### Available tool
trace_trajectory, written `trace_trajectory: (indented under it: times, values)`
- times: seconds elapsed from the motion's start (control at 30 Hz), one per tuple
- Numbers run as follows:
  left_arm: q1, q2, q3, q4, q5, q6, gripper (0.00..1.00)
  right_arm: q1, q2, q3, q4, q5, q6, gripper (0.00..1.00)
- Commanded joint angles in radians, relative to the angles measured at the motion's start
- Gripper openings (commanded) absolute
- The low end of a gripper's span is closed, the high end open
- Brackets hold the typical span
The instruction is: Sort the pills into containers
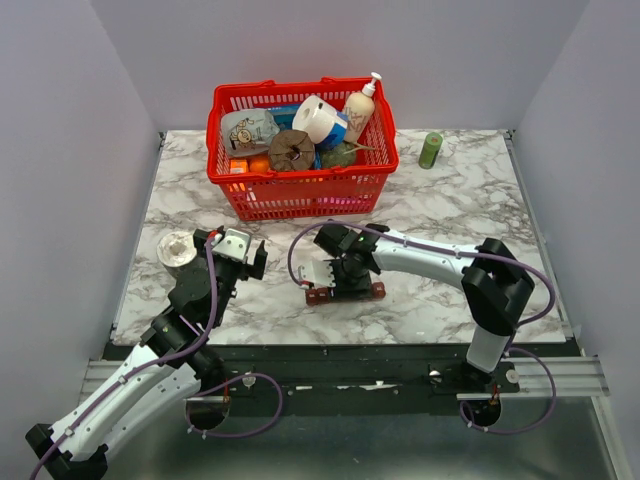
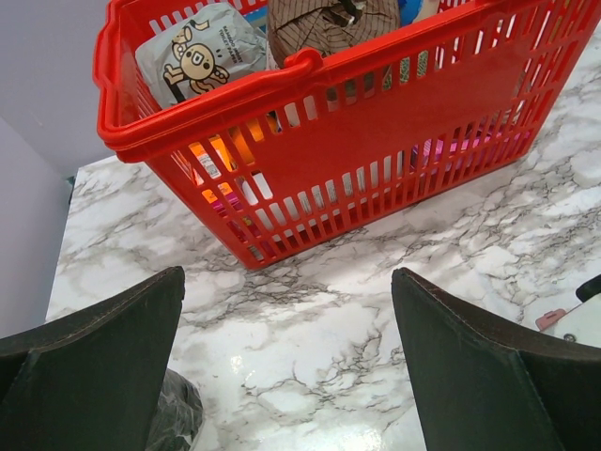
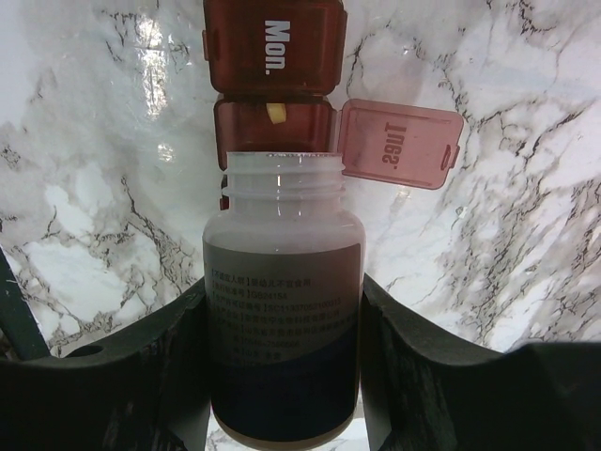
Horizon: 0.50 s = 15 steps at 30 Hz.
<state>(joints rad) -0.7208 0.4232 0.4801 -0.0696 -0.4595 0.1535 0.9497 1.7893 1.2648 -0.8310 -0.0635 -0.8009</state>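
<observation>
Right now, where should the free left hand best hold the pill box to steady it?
Probably at the closed Mon. compartment of the pill box, pinching across its narrow width from above: the strip lies flat, and the Tues. lid stands open beside the bottle.

white arms (image 1: pixel 425 258), black joints (image 1: pixel 497 285), purple cables (image 1: pixel 546 290)

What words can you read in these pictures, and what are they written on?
"Mon." - on a shut lid of the containers.
"Tues." - upside down on the open lid of the next compartment.
Too blurred to read: the small print on the bottle label.
Too small to read: the lettering on the pouch with a cartoon dog, inside the red basket.
</observation>
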Motion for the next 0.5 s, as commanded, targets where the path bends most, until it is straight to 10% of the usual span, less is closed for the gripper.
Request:
trace_trajectory:
  times: [0.0, 0.47]
  values:
    - [0.004, -0.014, -0.006, 0.008, 0.012, 0.012, 0.99, 0.011, 0.025, 0.042, -0.054, 0.028, 0.008, 0.13]
    - [0.006, -0.012, -0.008, 0.011, 0.015, 0.014, 0.99, 0.018, 0.030, 0.048, -0.066, 0.054, 0.009, 0.13]
